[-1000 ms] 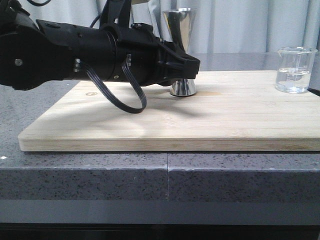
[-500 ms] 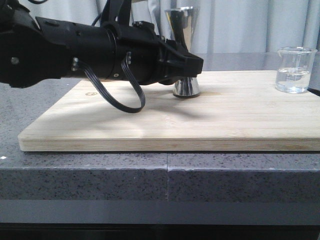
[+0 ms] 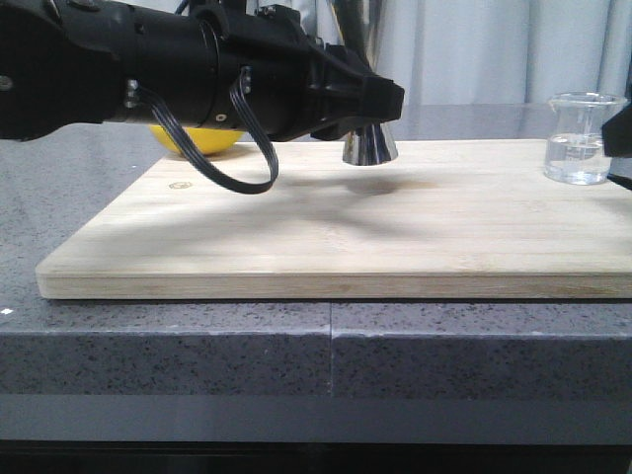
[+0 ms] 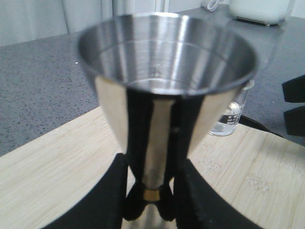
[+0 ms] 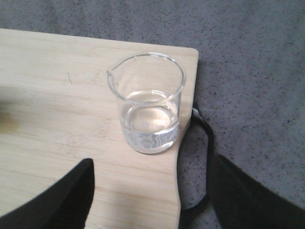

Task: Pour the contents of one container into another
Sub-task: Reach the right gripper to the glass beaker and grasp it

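since a second ago the steel jigger (image 3: 369,146) has left the wooden board (image 3: 336,237): its foot was standing on the wood then and now hangs clear above it, with its shadow underneath. the left arm has risen with it, uncovering a yellow object (image 3: 193,141) behind the arm.

nearest the left claw (image 4: 151,202), its two black fingers (image 4: 138,124) are clamped on the jigger's narrow waist at the thin gold band, the cup upright and held fast. the open upper cone sits just above the fingers and looks dry inside. further out from that claw, beyond the jigger, the glass beaker (image 4: 230,116) stands on the board.

at the right claw (image 5: 152,191), the dark fingers are spread wide with nothing between them, and the beaker (image 5: 148,102) stands just ahead of the gap, apart from both fingers, near the board's corner, with a little clear liquid in it.

so far only the receiving cup is lifted; gripping the beaker, bringing the two together and pouring are, by my judgement, all left.

the jigger is polished mirror steel, hourglass shaped; the beaker is thin clear glass with printed marks and a small lip; the board is pale grained wood on a speckled grey stone counter (image 3: 197,360).
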Robot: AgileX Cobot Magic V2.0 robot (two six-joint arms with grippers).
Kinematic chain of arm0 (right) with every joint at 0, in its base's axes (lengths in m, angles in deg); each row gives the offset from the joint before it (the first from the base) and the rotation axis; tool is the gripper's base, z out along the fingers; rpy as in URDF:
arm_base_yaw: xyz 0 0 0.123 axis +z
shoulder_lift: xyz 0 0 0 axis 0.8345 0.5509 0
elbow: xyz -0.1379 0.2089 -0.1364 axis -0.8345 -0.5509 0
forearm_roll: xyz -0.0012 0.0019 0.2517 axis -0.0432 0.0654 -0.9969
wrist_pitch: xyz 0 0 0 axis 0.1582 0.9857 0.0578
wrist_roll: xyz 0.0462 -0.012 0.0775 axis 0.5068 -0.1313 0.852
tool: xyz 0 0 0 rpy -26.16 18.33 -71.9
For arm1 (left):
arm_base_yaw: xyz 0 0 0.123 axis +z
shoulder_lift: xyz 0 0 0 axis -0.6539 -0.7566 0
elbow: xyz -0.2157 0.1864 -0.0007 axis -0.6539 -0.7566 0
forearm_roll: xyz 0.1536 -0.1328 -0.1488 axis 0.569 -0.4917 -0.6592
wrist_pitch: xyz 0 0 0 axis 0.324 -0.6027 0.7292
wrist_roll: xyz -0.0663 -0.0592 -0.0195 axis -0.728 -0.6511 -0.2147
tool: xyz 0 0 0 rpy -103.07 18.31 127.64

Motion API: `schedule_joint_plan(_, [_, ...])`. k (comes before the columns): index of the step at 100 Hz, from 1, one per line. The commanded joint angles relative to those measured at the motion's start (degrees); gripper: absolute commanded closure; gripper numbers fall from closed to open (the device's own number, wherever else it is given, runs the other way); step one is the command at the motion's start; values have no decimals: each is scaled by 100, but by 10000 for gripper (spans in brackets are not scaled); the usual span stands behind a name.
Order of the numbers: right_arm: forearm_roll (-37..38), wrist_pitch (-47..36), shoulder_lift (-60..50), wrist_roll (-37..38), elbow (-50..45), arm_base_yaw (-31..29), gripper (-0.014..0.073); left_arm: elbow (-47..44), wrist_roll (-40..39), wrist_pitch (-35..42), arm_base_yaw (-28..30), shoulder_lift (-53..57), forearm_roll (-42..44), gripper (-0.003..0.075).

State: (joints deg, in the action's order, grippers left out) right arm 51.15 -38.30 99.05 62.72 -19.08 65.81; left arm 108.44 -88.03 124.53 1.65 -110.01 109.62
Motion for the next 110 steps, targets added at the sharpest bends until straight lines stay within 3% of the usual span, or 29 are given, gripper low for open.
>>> schedule_joint_plan(1, [64, -701, 132, -24, 189, -2, 87, 153, -78, 404, -10, 327, -76, 741])
schedule_joint_plan(36, [117, -1760, 646, -24, 189, -2, 76, 153, -78, 390, -10, 327, -76, 741])
schedule_joint_plan(110, [302, -3037, 1693, -27, 189, -2, 78, 153, -78, 390, -10, 327, -54, 741])
